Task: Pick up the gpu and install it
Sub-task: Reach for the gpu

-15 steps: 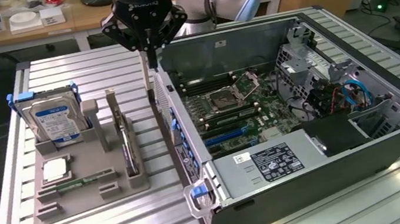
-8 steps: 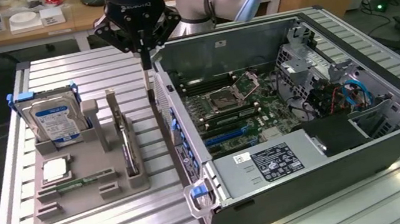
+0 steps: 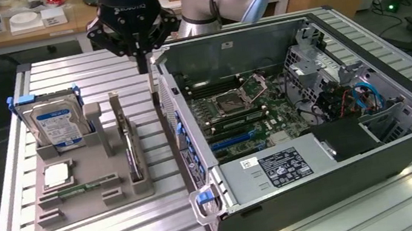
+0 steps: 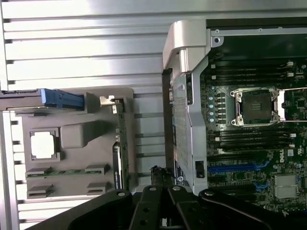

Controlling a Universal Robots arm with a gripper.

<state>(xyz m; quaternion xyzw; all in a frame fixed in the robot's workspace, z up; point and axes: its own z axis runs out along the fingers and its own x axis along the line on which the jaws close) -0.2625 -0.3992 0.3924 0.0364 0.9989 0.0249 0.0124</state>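
GPU unpicked, in tray centre-left; gripper upper centre, fingers together, empty. Install not started.

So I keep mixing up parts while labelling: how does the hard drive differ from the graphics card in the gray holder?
The hard drive is a thick box with a blue-white label; the graphics card is a thin board. In the exterior view the hard drive shows its broad face, the graphics card mostly its edge. Both stand upright in the gray holder.
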